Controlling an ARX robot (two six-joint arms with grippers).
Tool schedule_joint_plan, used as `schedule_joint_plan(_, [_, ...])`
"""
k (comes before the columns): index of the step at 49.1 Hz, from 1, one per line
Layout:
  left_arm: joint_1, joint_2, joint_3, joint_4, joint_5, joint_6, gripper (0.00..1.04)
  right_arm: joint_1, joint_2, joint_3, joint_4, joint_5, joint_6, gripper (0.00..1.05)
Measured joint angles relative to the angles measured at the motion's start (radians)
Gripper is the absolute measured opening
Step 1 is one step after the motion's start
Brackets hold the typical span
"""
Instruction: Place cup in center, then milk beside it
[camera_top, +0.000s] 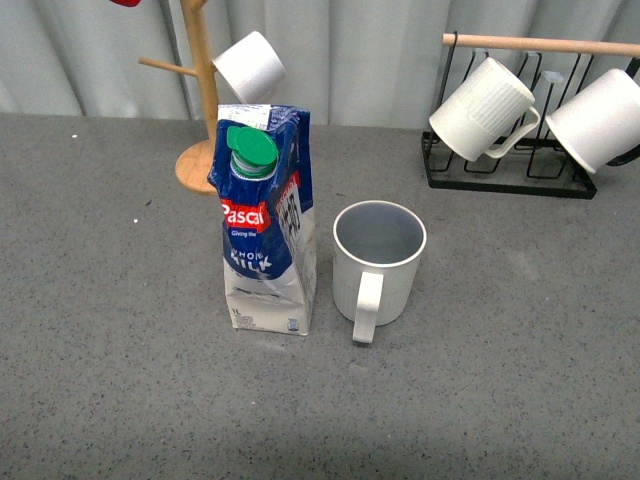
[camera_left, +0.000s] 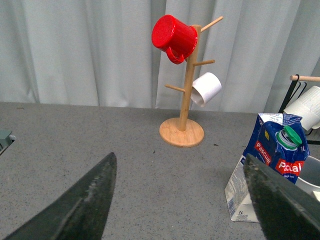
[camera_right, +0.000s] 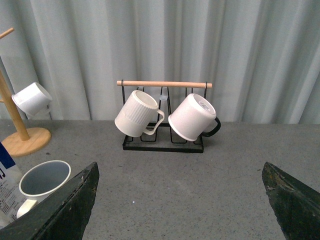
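Observation:
The cup (camera_top: 378, 262), a cream-white mug with a grey-blue inside and a thick loop handle toward me, stands upright in the middle of the grey table. The milk (camera_top: 266, 222), a dented blue-and-white carton with a green cap, stands right next to it on its left. Neither arm shows in the front view. My left gripper (camera_left: 182, 200) is open and empty, with the milk (camera_left: 267, 165) beside one finger. My right gripper (camera_right: 182, 200) is open and empty over bare table, with the cup (camera_right: 42, 181) at the edge of its view.
A wooden mug tree (camera_left: 183, 90) at the back left holds a red mug (camera_left: 174, 36) and a small white cup (camera_top: 250, 66). A black wire rack (camera_top: 505, 170) at the back right holds a ribbed white mug (camera_top: 482, 110) and another white mug (camera_top: 600, 120). Grey curtain behind.

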Motion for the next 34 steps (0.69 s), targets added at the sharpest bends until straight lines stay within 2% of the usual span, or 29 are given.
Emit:
schedule_joint_plan(5, [0.0,0.0,0.0,0.0,0.0,0.0,0.99,0.0,0.0,0.0,0.0,0.0,0.0,0.95])
schedule_joint_plan(6, [0.0,0.0,0.0,0.0,0.0,0.002,1.0,0.0,0.0,0.0,0.0,0.0,0.0,0.95])
schedule_joint_plan(9, [0.0,0.0,0.0,0.0,0.0,0.002,0.98,0.0,0.0,0.0,0.0,0.0,0.0,0.95])
schedule_joint_plan(34, [0.0,0.0,0.0,0.0,0.0,0.003,0.98,0.0,0.0,0.0,0.0,0.0,0.0,0.95])
